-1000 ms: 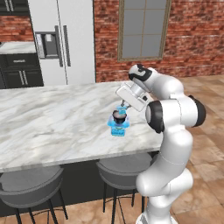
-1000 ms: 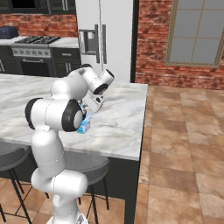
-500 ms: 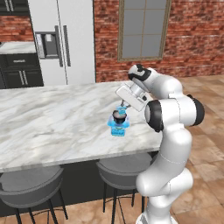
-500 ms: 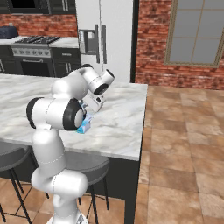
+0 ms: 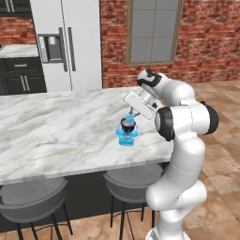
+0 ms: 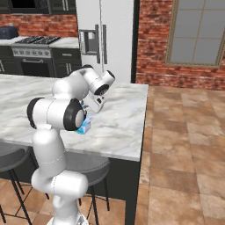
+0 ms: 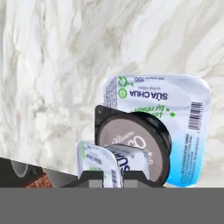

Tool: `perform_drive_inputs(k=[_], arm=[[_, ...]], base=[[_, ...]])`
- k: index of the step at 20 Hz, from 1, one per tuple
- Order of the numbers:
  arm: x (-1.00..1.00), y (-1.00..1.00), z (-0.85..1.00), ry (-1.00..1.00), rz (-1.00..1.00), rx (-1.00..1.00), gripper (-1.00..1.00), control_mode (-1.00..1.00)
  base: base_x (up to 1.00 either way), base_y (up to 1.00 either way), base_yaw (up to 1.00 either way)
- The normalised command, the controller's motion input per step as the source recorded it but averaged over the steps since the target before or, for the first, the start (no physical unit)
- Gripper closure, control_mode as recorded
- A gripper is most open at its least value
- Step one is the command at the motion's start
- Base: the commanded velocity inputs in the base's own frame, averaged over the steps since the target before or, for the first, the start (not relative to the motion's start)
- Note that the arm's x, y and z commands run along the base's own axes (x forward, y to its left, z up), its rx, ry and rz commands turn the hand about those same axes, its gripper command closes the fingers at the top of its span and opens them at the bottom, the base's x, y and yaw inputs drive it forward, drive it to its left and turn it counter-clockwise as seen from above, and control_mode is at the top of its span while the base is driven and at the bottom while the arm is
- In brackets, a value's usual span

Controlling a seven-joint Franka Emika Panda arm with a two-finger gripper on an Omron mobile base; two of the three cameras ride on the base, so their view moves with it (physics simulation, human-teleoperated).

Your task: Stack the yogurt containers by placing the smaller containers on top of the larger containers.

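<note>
Nothing has moved: jaws still grip the tiny tub over the dark cup

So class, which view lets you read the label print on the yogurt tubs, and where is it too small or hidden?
Hand view: print on the large tub is sharp and readable. Left base view: the stack is too small to read. Right base view: the arm covers most of it.

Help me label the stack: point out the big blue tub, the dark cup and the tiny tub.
big blue tub [image 7: 183, 109], hand view, printed lid
dark cup [image 7: 131, 144], hand view, pale top
tiny tub [image 7: 98, 164], hand view, printed lid
</note>
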Motion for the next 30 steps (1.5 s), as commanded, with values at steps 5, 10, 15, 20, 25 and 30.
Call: perform_drive_inputs(k=[5, 10, 15, 20, 25, 30], arm=[[0.01, 0.0, 0.0, 0.0, 0.0, 0.0, 1.0, -1.0], [0.0, 0.0, 0.0, 0.0, 0.0, 0.0, 1.0, -1.0], [0.0, 0.03, 0.0, 0.0, 0.0, 0.0, 1.0, -1.0], [0.0, 0.06, 0.0, 0.0, 0.0, 0.0, 1.0, -1.0], [0.02, 0.06, 0.0, 0.0, 0.0, 0.0, 1.0, -1.0], [0.07, 0.01, -0.03, 0.0, 0.0, 0.0, 1.0, -1.0]], base=[[0.0, 0.0, 0.0], [0.0, 0.0, 0.0], [0.0, 0.0, 0.0], [0.0, 0.0, 0.0], [0.0, 0.0, 0.0], [0.0, 0.0, 0.0]])
